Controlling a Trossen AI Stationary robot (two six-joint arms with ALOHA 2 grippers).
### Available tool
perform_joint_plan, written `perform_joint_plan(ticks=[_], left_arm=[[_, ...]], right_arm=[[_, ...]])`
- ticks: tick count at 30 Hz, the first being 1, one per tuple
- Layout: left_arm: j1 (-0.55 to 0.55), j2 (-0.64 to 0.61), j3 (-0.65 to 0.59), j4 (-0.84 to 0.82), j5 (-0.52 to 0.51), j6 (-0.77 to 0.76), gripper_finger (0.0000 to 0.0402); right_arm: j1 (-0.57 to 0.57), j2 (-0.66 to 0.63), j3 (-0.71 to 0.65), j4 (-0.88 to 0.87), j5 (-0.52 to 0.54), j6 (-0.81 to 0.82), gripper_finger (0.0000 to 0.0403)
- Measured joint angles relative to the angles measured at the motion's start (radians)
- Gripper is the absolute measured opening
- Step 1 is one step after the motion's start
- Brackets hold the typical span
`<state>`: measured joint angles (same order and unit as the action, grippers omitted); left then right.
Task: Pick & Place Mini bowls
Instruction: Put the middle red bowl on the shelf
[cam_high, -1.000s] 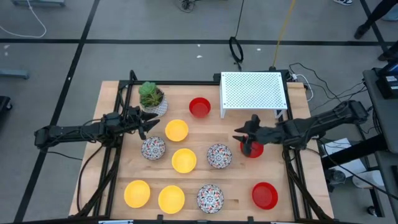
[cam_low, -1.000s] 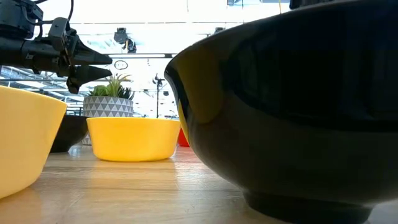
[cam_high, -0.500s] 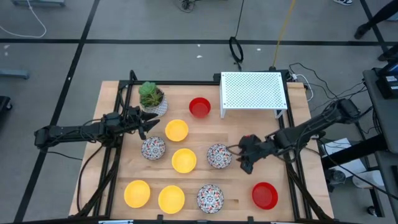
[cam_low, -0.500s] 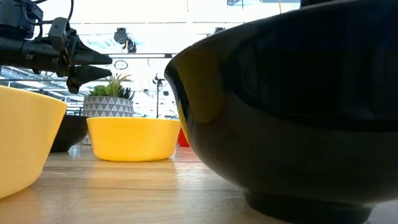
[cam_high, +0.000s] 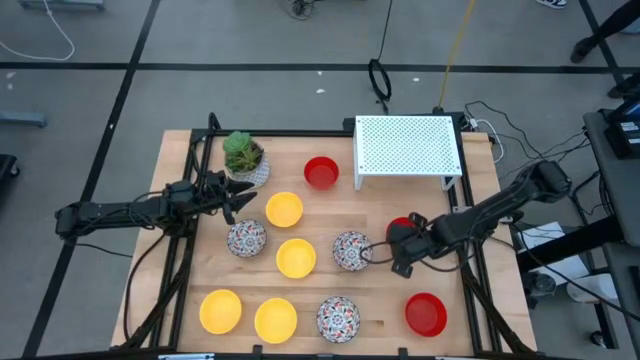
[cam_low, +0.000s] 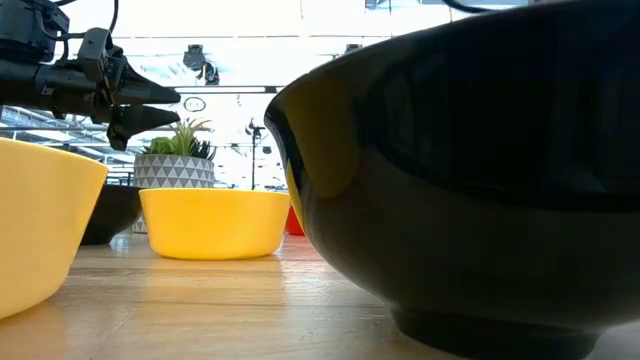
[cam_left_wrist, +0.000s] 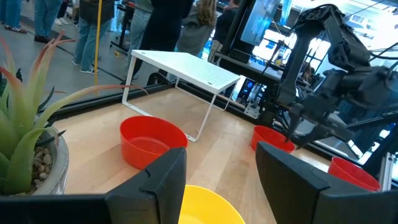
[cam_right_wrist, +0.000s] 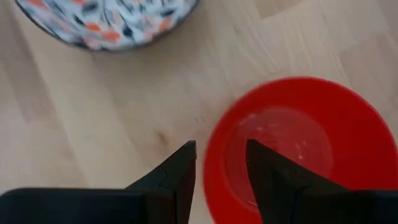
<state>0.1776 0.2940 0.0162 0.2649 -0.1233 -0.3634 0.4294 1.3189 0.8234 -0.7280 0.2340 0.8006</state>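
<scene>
As seen, right claw (cam_right_wrist: 221, 180) astride red bowl (cam_right_wrist: 292, 149) rim

No legible text, labels, brands, numbers or signs were found in any view at this moment.

Bright even overhead light, soft shadows. Low view backlit, near bowl (cam_low: 480, 170) dark silhouette, defocused. Right wrist view motion-blurred; glossy sheen inside red bowl (cam_right_wrist: 292, 149).
</scene>
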Motion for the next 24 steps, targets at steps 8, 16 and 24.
perform_joint_plan(ticks=[8, 16, 24], left_arm=[[0.0, 0.0, 0.0, 0.0, 0.0, 0.0, 0.0198], [0.0, 0.0, 0.0, 0.0, 0.0, 0.0, 0.0198], [0.0, 0.0, 0.0, 0.0, 0.0, 0.0, 0.0198]], right_arm=[[0.0, 0.034, 0.0, 0.001, -0.029, -0.104, 0.0128], [0.0, 0.038, -0.047, 0.04, -0.027, -0.144, 0.0128], [0.0, 0.037, -0.1, 0.064, -0.027, -0.156, 0.0092]])
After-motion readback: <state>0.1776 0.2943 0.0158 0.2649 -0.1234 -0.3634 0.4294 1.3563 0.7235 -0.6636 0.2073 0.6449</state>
